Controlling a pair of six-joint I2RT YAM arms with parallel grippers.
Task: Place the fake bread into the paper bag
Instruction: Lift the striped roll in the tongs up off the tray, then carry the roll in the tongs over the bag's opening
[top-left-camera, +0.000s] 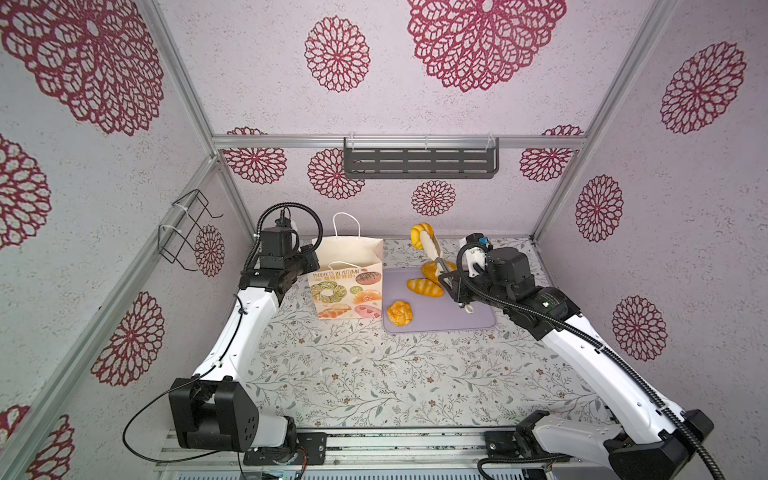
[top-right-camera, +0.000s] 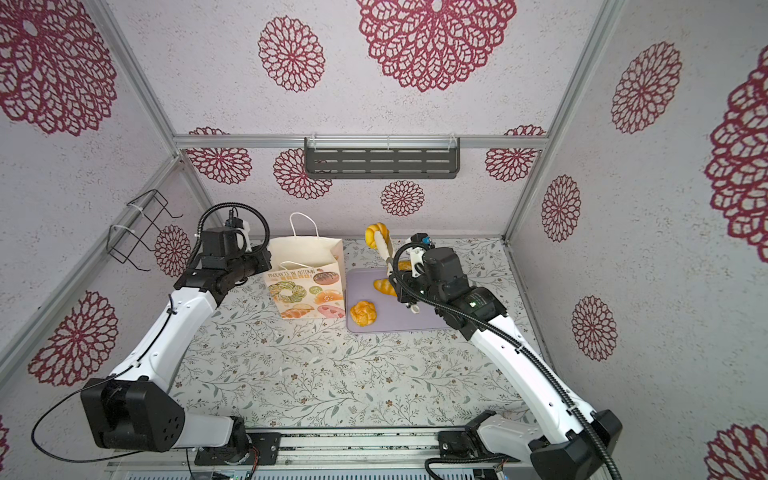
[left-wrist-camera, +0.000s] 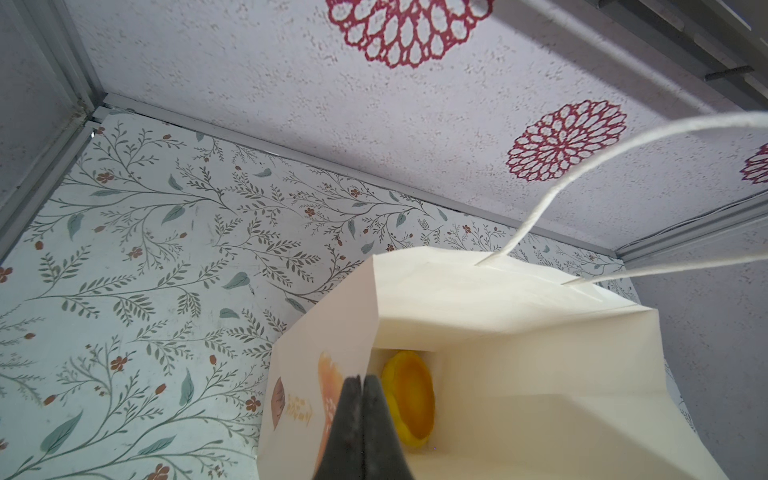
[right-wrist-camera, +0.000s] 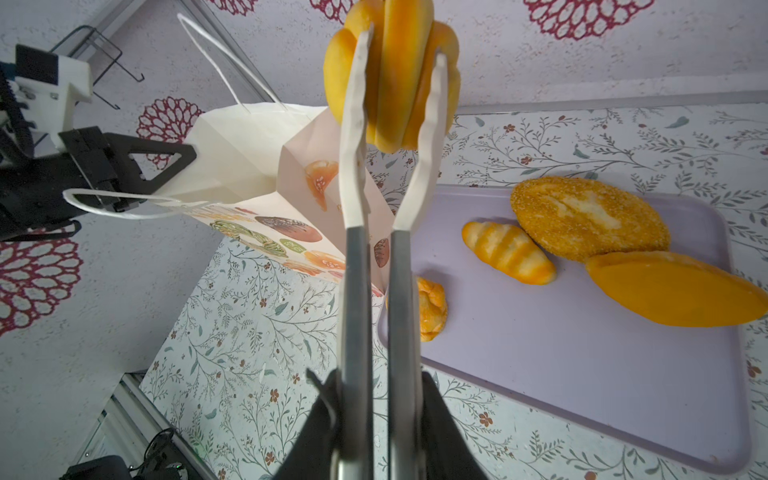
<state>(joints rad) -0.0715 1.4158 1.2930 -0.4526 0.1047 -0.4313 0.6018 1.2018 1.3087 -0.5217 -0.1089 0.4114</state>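
In both top views the paper bag (top-left-camera: 348, 293) stands upright and open on the floral desk (top-left-camera: 353, 374), just left of a lilac tray (top-left-camera: 457, 318). The right pincer (top-left-camera: 452, 286) is clamped on the handles of a pair of tongs (top-left-camera: 432, 254). Their white tips grip a ridged bun (top-left-camera: 417, 235), held up in the air to the right of the bag's mouth. On the tray lie a striped loaf (top-left-camera: 424, 287) and a knotted bun (top-left-camera: 400, 312). A sesame loaf (top-left-camera: 430, 270) is partly hidden behind the tongs. The left arm reaches to the bag's left side (its pincer is mostly hidden here).

In the left wrist view the left pincer (left-wrist-camera: 363, 386) is fully closed. One finger is outside and one inside the bag's (left-wrist-camera: 498, 332) side wall, pinching its rim. At the bottom of the bag lies a yellow shell-shaped bread (left-wrist-camera: 409, 399).

In the right wrist view the right pincer (right-wrist-camera: 376, 407) is closed round the tongs' (right-wrist-camera: 355, 291) metal handles, and the tips squeeze the ridged bun (right-wrist-camera: 395, 70). The left pincer (right-wrist-camera: 187, 157) meets the bag's (right-wrist-camera: 249, 145) far side wall. On the tray (right-wrist-camera: 582, 365) the sesame loaf (right-wrist-camera: 590, 218) lies between the striped loaf (right-wrist-camera: 509, 251) and a smooth orange loaf (right-wrist-camera: 677, 291), close against both. The knotted bun (right-wrist-camera: 432, 309) sits at the tray's edge nearest the bag.
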